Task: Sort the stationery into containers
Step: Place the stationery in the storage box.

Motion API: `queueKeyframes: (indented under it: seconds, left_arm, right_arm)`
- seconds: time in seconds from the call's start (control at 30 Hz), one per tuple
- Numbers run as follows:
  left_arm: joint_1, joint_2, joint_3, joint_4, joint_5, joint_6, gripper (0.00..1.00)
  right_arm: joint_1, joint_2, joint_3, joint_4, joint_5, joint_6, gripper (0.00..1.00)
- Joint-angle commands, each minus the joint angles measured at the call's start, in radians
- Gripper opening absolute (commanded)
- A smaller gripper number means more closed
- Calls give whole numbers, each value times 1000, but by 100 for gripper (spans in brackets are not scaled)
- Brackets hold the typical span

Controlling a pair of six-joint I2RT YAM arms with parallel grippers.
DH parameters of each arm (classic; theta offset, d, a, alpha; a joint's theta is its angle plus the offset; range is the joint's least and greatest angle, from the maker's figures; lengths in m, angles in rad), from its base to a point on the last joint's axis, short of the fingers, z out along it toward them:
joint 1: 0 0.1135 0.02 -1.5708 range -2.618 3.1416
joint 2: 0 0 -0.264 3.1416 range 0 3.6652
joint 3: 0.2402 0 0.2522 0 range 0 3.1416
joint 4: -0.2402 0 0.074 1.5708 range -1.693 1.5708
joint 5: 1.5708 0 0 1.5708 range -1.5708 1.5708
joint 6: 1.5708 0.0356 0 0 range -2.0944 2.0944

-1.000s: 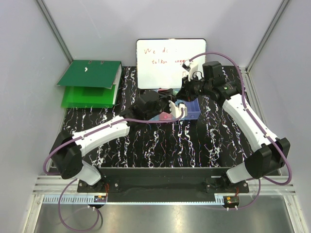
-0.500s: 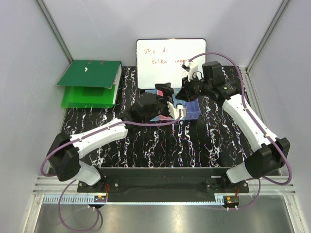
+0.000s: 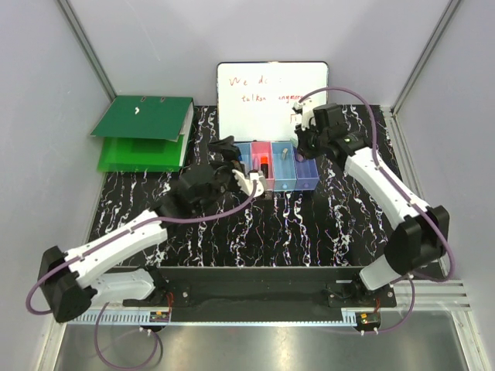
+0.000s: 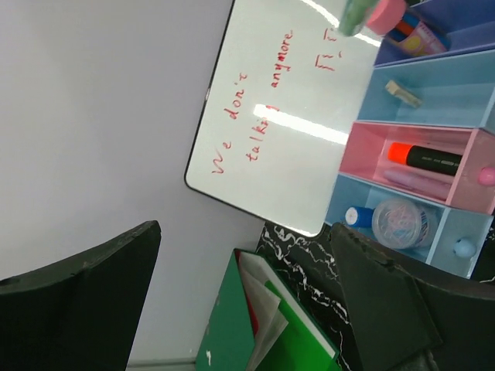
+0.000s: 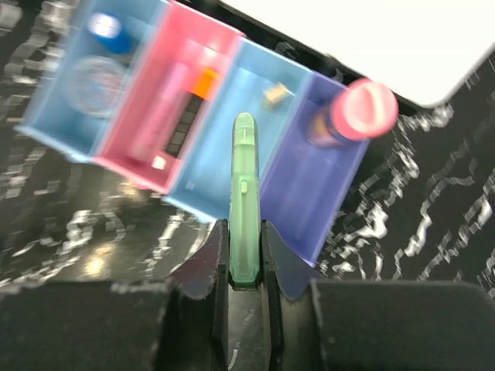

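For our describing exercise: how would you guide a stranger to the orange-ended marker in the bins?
Find the whiteboard at the back; a row of four bins sits just in front of it. Look in the only pink bin, second from the left. The marker lies there beside a lilac stick, and alone is black with an orange end.

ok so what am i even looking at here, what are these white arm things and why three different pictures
A left arm and a right arm, both robots, are bolted to a table. One picture looks down from above; the other two come from a camera on each wrist. On the table sit a whiteboard, a green binder and four joined bins holding stationery: a bottle, a marker, a pink-capped tube. The left end effector is open and empty. The right end effector pinches a green clip near the bins.
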State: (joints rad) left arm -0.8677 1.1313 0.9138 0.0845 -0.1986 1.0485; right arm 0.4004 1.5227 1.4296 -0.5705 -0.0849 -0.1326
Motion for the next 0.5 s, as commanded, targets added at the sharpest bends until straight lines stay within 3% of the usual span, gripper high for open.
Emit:
queueKeyframes:
  seconds: [0.0, 0.47]
  left_arm:
    - [4, -80, -32, -14, -102, -16, 99]
    - [36, -177, -115, 41, -75, 30, 99]
  right_arm:
    - [11, 77, 0, 20, 188, 30, 0]
    - [43, 340, 146, 72, 154, 41, 0]
